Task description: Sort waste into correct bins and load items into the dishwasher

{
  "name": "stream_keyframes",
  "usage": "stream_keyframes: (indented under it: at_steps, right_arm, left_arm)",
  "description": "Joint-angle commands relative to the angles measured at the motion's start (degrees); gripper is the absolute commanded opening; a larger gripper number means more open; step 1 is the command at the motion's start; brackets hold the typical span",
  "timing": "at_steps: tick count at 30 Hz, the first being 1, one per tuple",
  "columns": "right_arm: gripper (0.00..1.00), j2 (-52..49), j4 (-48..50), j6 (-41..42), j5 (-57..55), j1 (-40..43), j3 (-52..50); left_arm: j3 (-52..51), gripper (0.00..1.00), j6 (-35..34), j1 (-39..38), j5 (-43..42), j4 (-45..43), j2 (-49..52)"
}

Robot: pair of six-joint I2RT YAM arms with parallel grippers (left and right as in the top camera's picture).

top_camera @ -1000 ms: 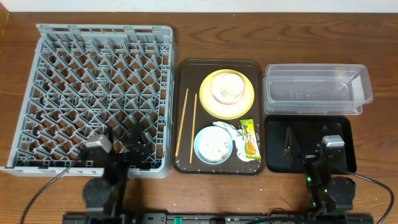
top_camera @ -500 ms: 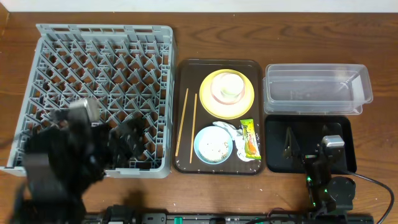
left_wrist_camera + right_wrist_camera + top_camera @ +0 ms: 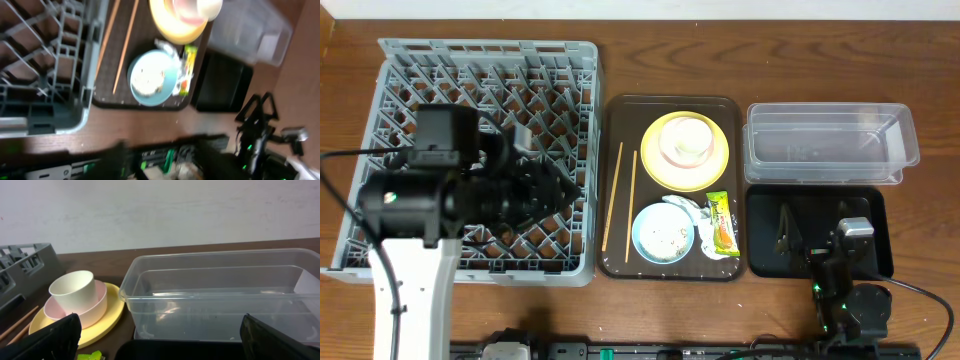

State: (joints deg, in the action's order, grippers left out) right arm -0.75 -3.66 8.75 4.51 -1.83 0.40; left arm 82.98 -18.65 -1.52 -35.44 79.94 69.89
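The grey dishwasher rack (image 3: 490, 60) fills the left of the table. My left gripper (image 3: 555, 185) hovers high over its right half, pointing toward the brown tray (image 3: 620, 110). In the blurred left wrist view its jaws (image 3: 167, 162) stand apart with nothing between. On the tray lie two chopsticks (image 3: 613, 200), a yellow plate (image 3: 655, 165) carrying a pink bowl and white cup (image 3: 685, 138), a light blue bowl (image 3: 663, 232) with crumbs, a white napkin (image 3: 685, 205) and a green-and-orange wrapper (image 3: 721, 222). My right gripper (image 3: 817, 235) rests open over the black tray (image 3: 765, 250), empty.
The clear tub (image 3: 830, 145) stands behind the black tray at the right. In the right wrist view the tub (image 3: 220, 295) is straight ahead and the plate (image 3: 107, 325) sits to the left. The left arm's column crosses the rack's front edge.
The left arm has risen from its rest at the front edge and swung over the rack toward the tray, its jaws narrowing. The right arm has not moved.
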Motion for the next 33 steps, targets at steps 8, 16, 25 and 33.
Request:
stream_keyframes:
  at_steps: [8,16,25,33]
  right_arm:
    - [0.99,-0.02,-0.24,0.61,0.24,0.31,-0.07]
    - [0.99,-0.02,-0.24,0.63,0.24,0.31,-0.04]
    - [0.99,-0.02,-0.22,0.63,0.24,0.31,-0.07]
    - [0.99,-0.04,-0.24,0.61,0.24,0.31,-0.07]
  left_arm:
    - [-11.74,0.09,-12.22,-17.64,16.50,-3.08,-0.13]
    - [-24.85,0.08,-29.42,-40.22,26.25,-24.52,0.96]
    - [-28.30,0.39,-29.70,-53.37,33.35,-37.38,8.74]
    - [-28.30,0.49,-29.70,-53.94,39.78,-39.60,18.25]
